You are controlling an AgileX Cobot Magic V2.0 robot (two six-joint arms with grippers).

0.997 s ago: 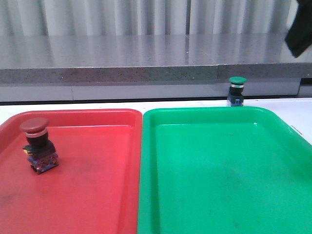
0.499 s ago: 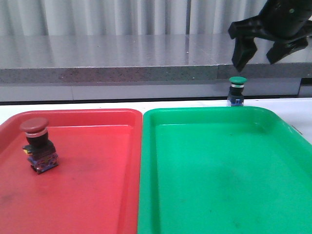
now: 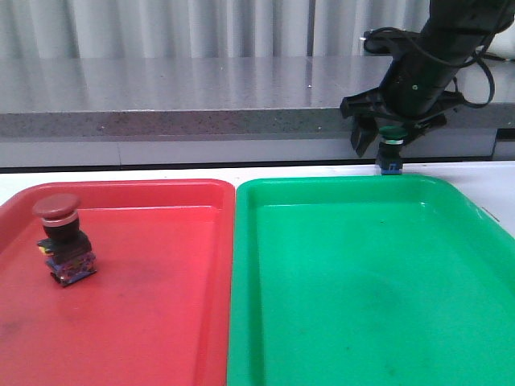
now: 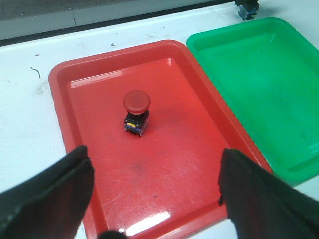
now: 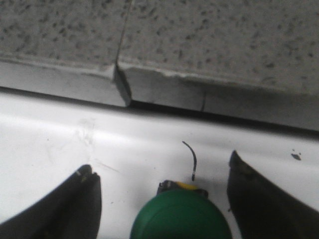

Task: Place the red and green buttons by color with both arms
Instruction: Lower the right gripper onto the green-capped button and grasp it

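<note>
The red button stands a little tilted in the left part of the red tray. It also shows in the left wrist view, ahead of my left gripper, which is open and empty above the tray's near end. The green button stands on the white table just behind the green tray. My right gripper is open and down around the green button, one finger on each side. In the right wrist view the green cap sits between the open fingers of the right gripper, clear of both.
The two trays lie side by side and fill the near table. A grey stone ledge runs along the back, close behind the green button. A short black wire piece lies on the table beside the button.
My right arm has come down from the upper right and now straddles the green button with open fingers. The red button and both trays have not moved.
</note>
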